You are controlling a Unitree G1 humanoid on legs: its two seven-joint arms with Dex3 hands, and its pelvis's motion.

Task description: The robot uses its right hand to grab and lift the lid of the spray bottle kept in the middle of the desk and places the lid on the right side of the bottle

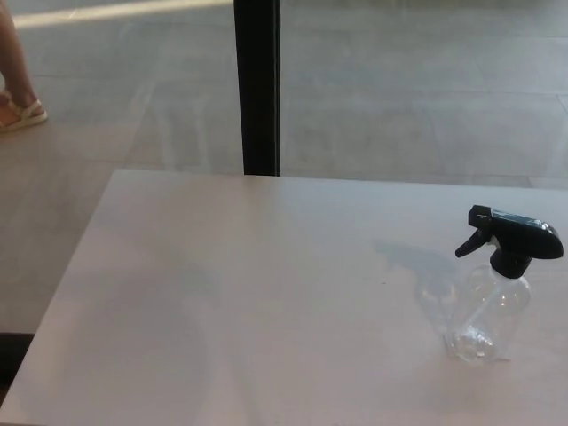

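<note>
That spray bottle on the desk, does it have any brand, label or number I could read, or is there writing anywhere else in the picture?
None: no readable text anywhere in the head view.
Spray bottle: clear body, no label or print visible.
Black trigger lid: no legible marking.
Desk: plain, no writing.
</note>
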